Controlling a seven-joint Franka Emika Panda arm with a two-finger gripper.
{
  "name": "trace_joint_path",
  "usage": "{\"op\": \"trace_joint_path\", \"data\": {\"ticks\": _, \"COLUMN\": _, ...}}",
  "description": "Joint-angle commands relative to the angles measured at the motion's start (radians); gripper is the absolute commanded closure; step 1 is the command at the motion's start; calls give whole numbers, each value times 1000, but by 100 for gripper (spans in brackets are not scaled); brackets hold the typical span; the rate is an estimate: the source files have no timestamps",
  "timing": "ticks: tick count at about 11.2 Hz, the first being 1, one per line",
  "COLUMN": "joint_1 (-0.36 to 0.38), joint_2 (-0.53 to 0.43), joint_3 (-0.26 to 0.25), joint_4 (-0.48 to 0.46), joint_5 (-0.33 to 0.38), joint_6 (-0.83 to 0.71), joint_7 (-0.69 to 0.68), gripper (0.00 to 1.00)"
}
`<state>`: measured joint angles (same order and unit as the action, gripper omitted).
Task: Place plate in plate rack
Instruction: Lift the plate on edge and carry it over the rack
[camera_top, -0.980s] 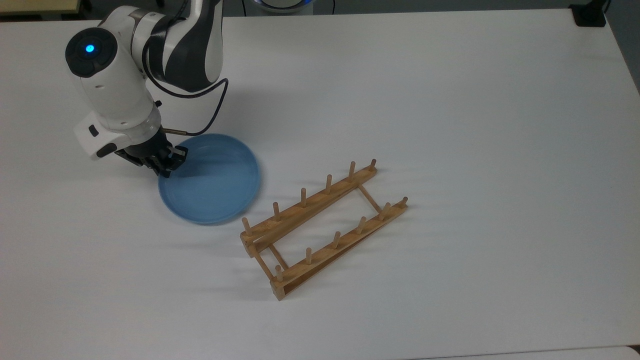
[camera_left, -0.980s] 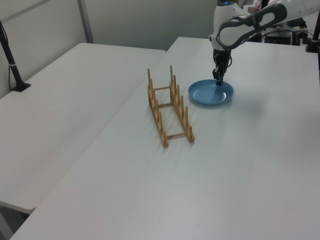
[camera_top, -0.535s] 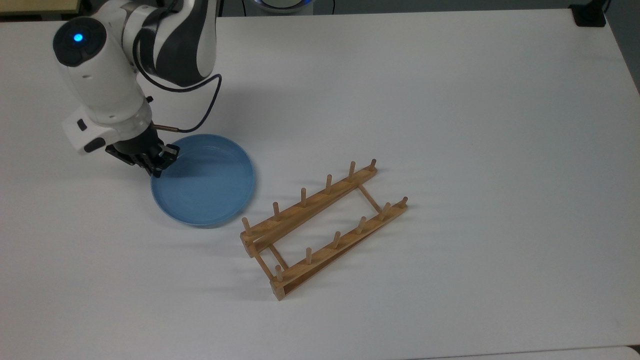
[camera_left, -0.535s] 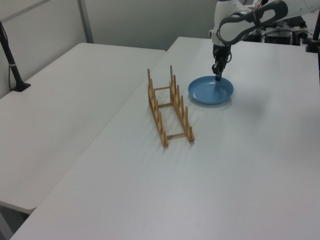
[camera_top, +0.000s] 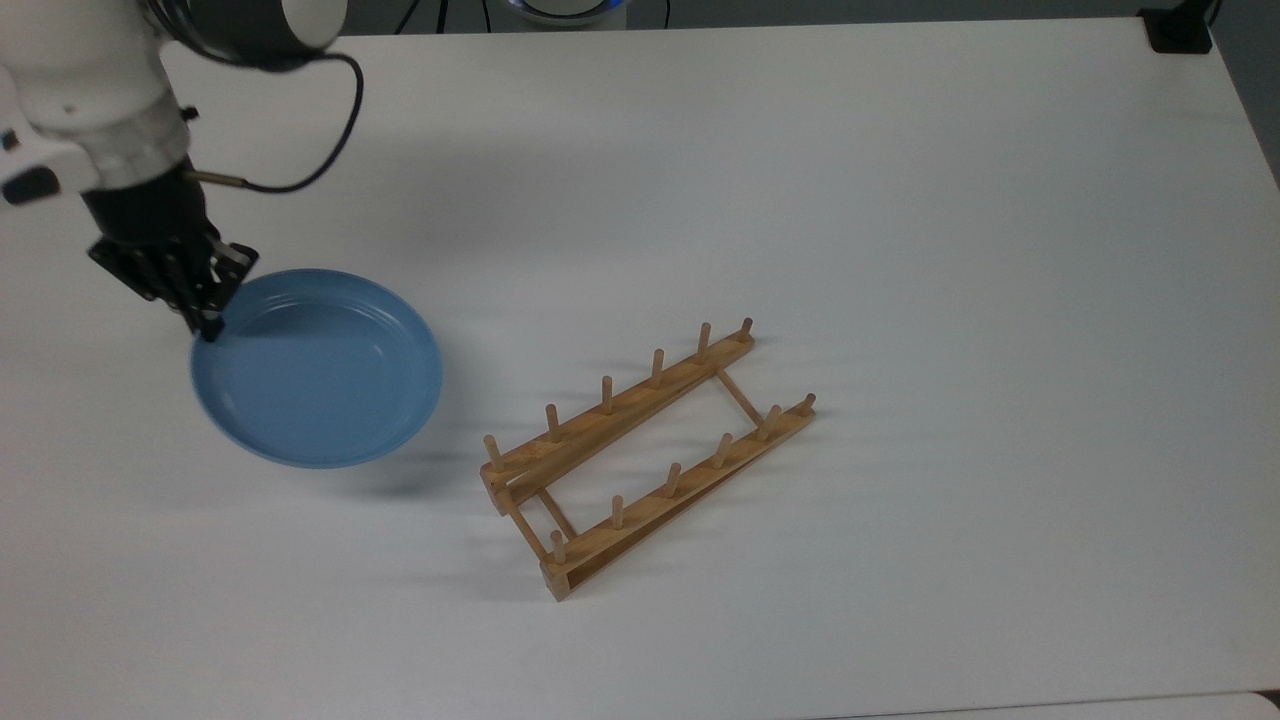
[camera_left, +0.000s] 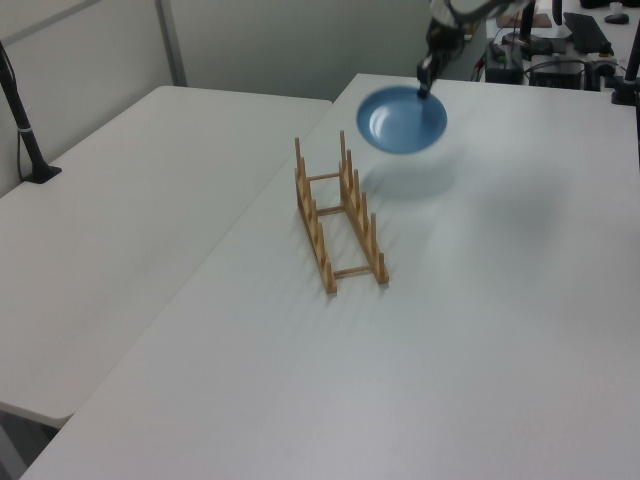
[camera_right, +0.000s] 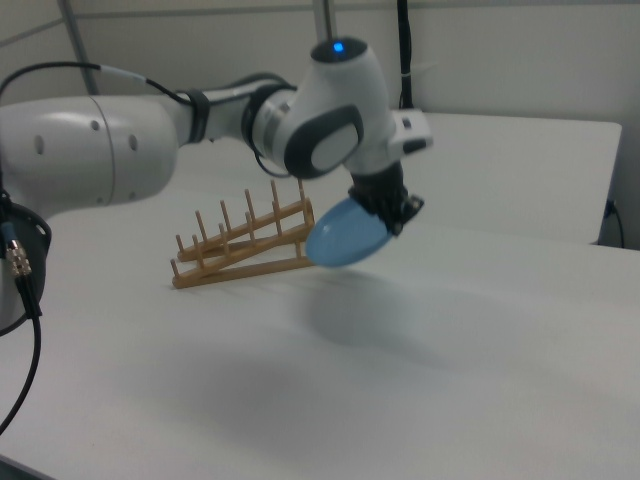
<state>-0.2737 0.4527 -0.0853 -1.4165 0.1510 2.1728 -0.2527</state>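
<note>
While clamped by its rim, round blue plate (camera_top: 320, 370) hangs tilted (airborne) | gripper (camera_top: 205, 322) closed on it | pegged wooden rack (camera_top: 645, 455) apart

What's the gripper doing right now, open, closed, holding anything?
Gripper: closed on the rim of the blue plate, holding it tilted in the air above the table, off to one side of the plate rack.
</note>
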Motion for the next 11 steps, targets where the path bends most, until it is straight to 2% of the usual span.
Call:
{"op": "trace_joint_path", "data": {"ticks": 1, "joint_1": 48, "joint_2": -72, "joint_3": -11, "joint_4": 57, "joint_5": -5, "joint_6": 59, "joint_7": -74, "gripper": 100}}
{"op": "trace_joint_path", "data": {"ticks": 2, "joint_1": 76, "joint_2": -103, "joint_3": -11, "joint_4": 54, "joint_5": -42, "joint_6": 112, "joint_7": -89, "gripper": 100}}
{"op": "trace_joint_path", "data": {"ticks": 6, "joint_1": 214, "joint_2": -167, "joint_3": -11, "joint_4": 42, "joint_5": -281, "joint_6": 271, "joint_7": -96, "gripper": 99}}
{"op": "trace_joint_path", "data": {"ticks": 9, "joint_1": 298, "joint_2": -172, "joint_3": -7, "joint_4": 40, "joint_5": -479, "joint_6": 274, "joint_7": -83, "gripper": 98}}
{"op": "trace_joint_path", "data": {"ticks": 10, "joint_1": 326, "joint_2": -170, "joint_3": -7, "joint_4": 28, "joint_5": -545, "joint_6": 274, "joint_7": -27, "gripper": 98}}
{"op": "trace_joint_path", "data": {"ticks": 11, "joint_1": 349, "joint_2": -170, "joint_3": -5, "joint_4": 22, "joint_5": -642, "joint_6": 272, "joint_7": 43, "gripper": 98}}
